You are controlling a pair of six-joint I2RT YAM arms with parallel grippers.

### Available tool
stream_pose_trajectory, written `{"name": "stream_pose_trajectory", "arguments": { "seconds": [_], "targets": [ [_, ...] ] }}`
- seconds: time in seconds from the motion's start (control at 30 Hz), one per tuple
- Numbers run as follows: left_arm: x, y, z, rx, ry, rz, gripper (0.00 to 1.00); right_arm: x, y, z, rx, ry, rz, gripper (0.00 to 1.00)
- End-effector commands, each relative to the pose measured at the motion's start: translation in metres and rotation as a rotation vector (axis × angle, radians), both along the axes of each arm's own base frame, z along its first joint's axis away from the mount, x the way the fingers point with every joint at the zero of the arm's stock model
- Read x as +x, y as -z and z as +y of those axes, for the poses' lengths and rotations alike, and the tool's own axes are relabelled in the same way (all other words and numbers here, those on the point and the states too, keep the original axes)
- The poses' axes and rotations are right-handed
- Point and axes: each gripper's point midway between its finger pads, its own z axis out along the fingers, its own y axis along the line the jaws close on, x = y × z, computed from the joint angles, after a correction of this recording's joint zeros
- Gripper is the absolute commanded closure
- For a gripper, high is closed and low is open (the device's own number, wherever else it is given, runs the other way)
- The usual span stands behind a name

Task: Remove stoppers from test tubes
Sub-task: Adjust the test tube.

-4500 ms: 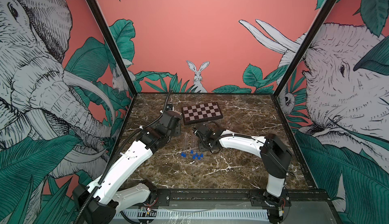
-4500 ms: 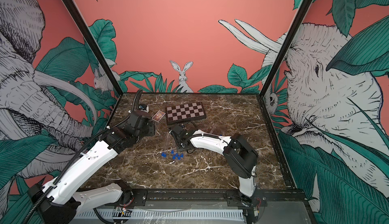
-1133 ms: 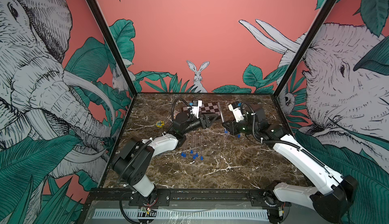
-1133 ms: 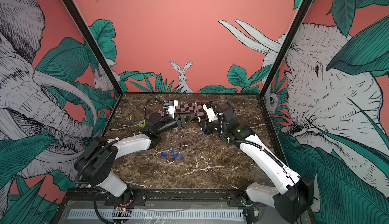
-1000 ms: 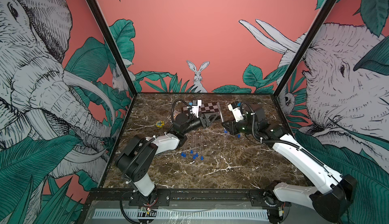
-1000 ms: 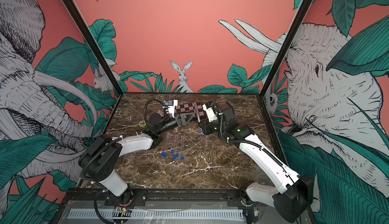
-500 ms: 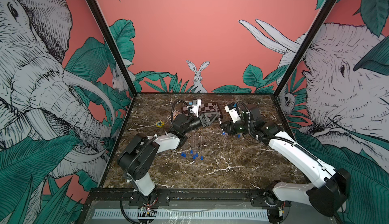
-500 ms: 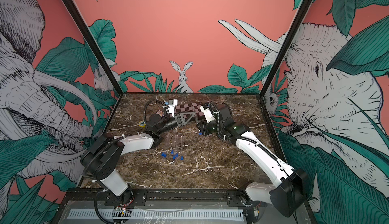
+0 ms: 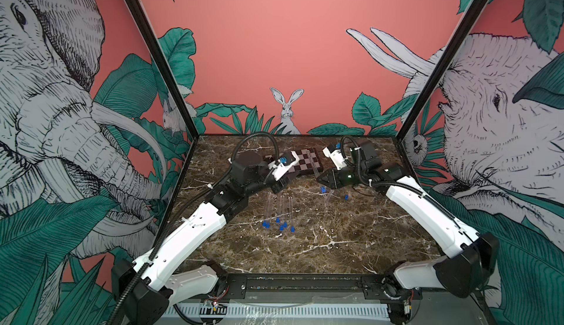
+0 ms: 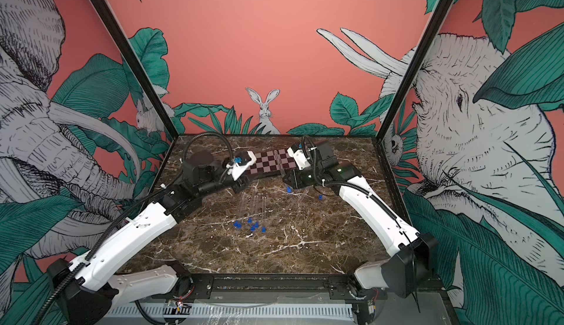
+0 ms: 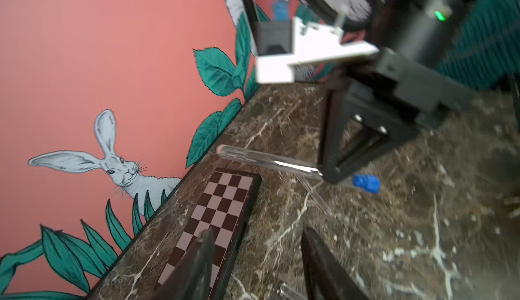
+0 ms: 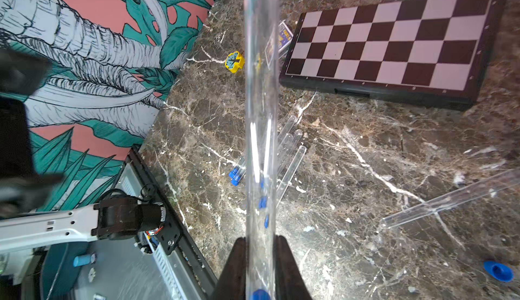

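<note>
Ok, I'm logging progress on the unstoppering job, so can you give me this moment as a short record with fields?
Right end effector: shut on a test tube
Held tube's stopper: blue, still in
Left end effector: open, empty, near the chessboard
Tabletop group: several stoppered tubes lying together
Finished: one open tube, loose stopper apart from it
Clutter: yellow toy piece

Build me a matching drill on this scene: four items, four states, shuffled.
Items:
A. right tool
B. left tool
C. board
D. lone stopper

States:
1. lying flat toward the back of the table
2. open, empty
3. loose on the table, in no tube
4. shut on a plugged tube

Pairs: A-4, B-2, C-1, D-3
</note>
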Motion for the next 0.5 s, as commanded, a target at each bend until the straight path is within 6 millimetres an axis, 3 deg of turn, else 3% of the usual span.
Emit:
{"name": "stream_pose_trajectory", "arguments": {
  "seconds": [0.0, 0.23, 0.37, 0.4, 0.47],
  "targets": [
    [-0.015, 0.061, 0.006, 0.390, 0.153, -0.235, 0.47, -0.017, -0.007, 0.011, 0.087, -0.085, 0.112, 0.83],
    [-0.011, 0.047, -0.005, 0.422, 0.170, -0.443, 0.43, -0.032, 0.003, 0.027, 0.193, -0.165, 0.282, 0.83],
    [-0.010, 0.043, -0.005, 0.433, 0.165, -0.504, 0.43, -0.034, 0.000, 0.032, 0.239, -0.177, 0.328, 0.83],
    [-0.010, 0.043, -0.005, 0.436, 0.170, -0.509, 0.43, -0.037, 0.010, 0.032, 0.236, -0.178, 0.365, 0.83],
    [-0.011, 0.049, -0.006, 0.451, 0.185, -0.499, 0.42, -0.040, 0.010, 0.034, 0.258, -0.190, 0.389, 0.83]
  ]
}}
